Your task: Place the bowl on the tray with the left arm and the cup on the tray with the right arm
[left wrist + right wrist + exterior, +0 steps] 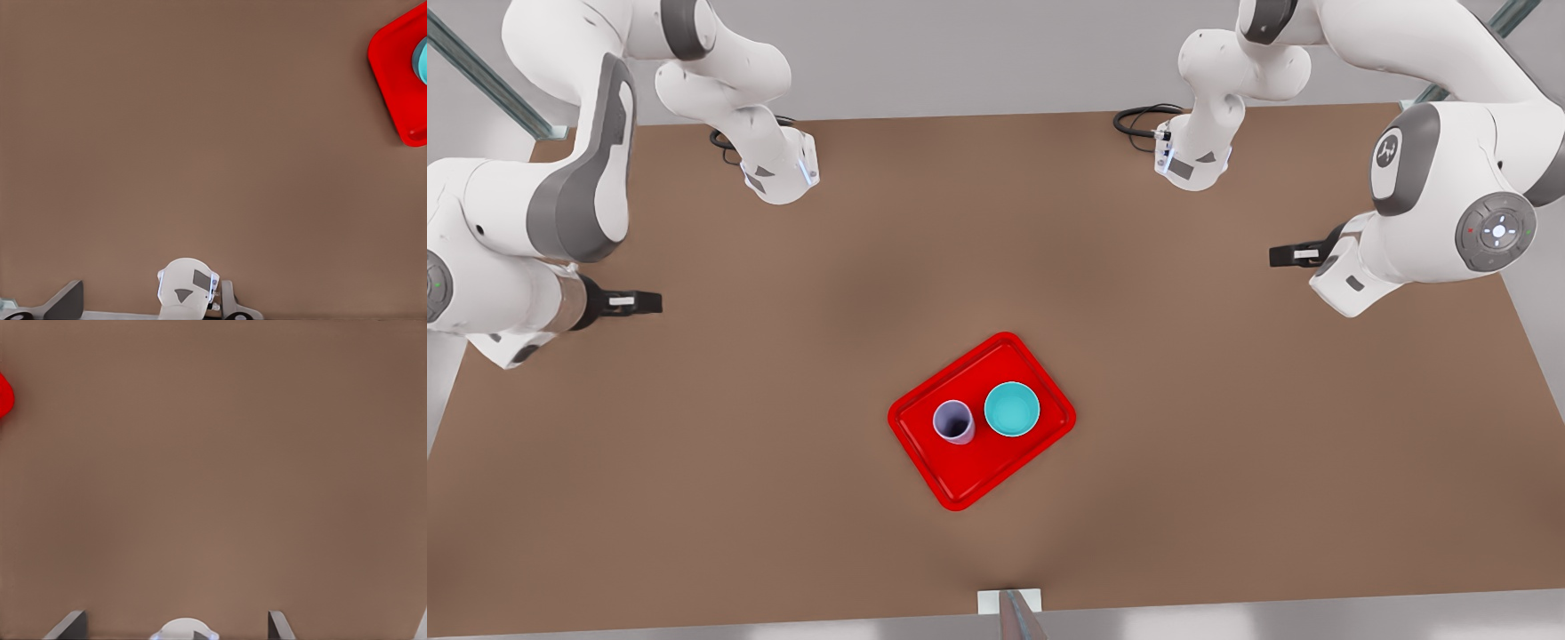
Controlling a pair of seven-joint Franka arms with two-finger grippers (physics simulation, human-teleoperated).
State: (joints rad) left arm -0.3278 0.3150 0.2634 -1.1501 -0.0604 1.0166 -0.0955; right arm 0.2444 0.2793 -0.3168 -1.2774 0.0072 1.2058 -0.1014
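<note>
- A small white bracket (pixel 1009 603) sat at the desk's (pixel 1227 462) near edge in the front view.
- Beyond it the tray (pixel 969 476) lay flat on the desk, turned at an angle, its long axis running from near left to far right in the front view.
- The cup (pixel 953 421) and the bowl (pixel 1012 409) both stood upright across the tray's middle, side by side and just apart, with the cup toward the front view's left and the bowl toward its right.
- The left end effector (pixel 1276 256) hung at the front view's right, well apart from the tray. Its fingers (pixel 67 301) were spread in its wrist view and held nothing. The bowl lay nearer to it than the cup did.
- The right end effector (pixel 654 302) hung at the front view's left, likewise well apart. Its fingers (pixel 67 625) were spread and empty, and the cup lay on its side of the tray.
- Judged from this, both placements looked done, with no grasp left to make. Any further move needed only to keep the arms away from the tray.
- The desk was a plain, bare brown surface.
- Farthest off, the two arm bases stood at the desk's back edge before a grey wall.
</note>
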